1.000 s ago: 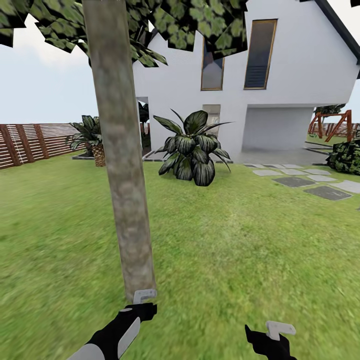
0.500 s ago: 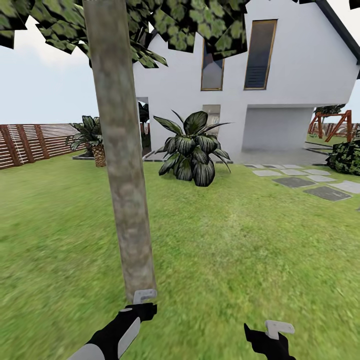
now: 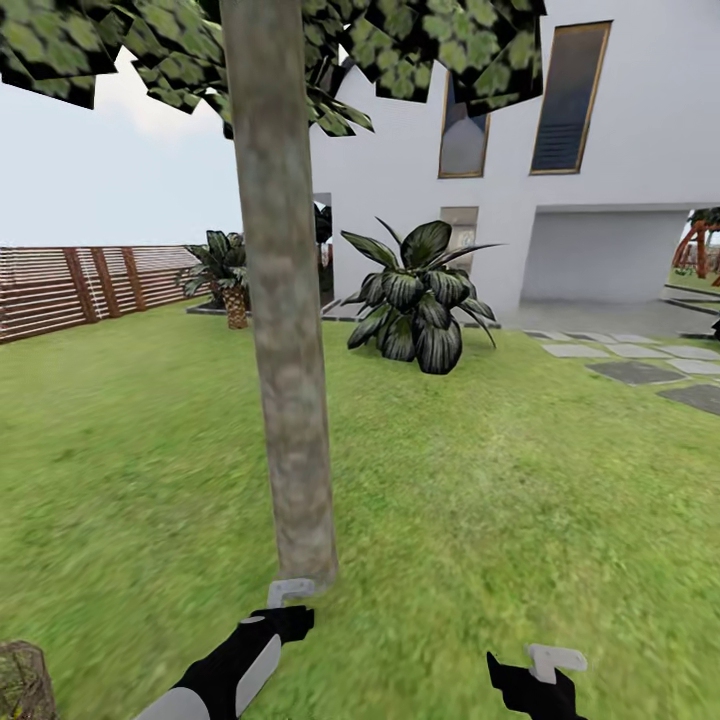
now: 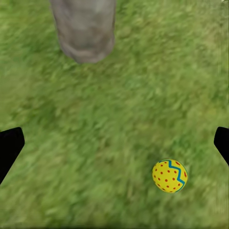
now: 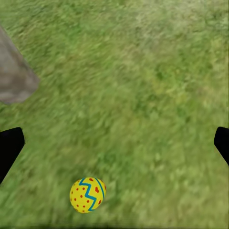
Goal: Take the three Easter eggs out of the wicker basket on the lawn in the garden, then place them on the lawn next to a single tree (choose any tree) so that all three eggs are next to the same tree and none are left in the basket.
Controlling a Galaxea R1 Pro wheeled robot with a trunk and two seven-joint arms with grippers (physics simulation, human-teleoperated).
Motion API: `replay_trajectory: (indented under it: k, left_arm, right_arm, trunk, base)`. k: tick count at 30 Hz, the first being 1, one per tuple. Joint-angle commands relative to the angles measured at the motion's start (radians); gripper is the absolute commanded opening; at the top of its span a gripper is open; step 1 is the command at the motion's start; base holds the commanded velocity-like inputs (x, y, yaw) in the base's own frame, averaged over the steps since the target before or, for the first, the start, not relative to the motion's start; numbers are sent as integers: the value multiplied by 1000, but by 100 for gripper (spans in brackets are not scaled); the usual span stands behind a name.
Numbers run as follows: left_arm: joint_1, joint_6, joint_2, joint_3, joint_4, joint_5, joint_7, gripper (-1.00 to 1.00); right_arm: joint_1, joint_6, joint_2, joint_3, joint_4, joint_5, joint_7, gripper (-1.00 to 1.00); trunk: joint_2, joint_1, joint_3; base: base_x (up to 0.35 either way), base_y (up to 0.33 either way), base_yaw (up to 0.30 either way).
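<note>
Green lawn [image 3: 480,480] runs back to a white house [image 3: 640,200], a wooden fence [image 3: 90,290] and a leafy shrub [image 3: 420,300]. Tree [image 3: 285,330] trunk stands close in front, meeting the grass just beyond the left gripper [image 3: 290,592]. Right gripper [image 3: 556,660] hangs low over the grass. Both wrist views show fingers [image 4: 9,148] spread wide apart, released, holding nothing. One egg [image 4: 170,176] lies on the grass near the trunk base; right wrist view also shows an egg [image 5: 88,194] on grass near the trunk. Basket [image 3: 22,682] edge at the lower-left corner.
</note>
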Motion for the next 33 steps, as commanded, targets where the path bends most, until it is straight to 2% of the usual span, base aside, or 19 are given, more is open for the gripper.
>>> replay_trajectory:
  k: [1,25,33]
  left_arm:
    - [-1,4,0,-8,-2,9,8,100]
    - [-1,4,-4,-8,-2,8,8,100]
    - [-1,4,-4,-8,-2,8,8,100]
  right_arm:
    - [-1,5,1,-4,0,6,8,100]
    - [-1,4,1,-4,7,7,8,100]
    - [-1,4,1,-3,7,7,8,100]
  trunk:
    - [5,-3,1]
    - [173,-95,63]
    - [173,-95,59]
  base:
    - [0,0,265]
    - [0,0,267]
    - [0,0,267]
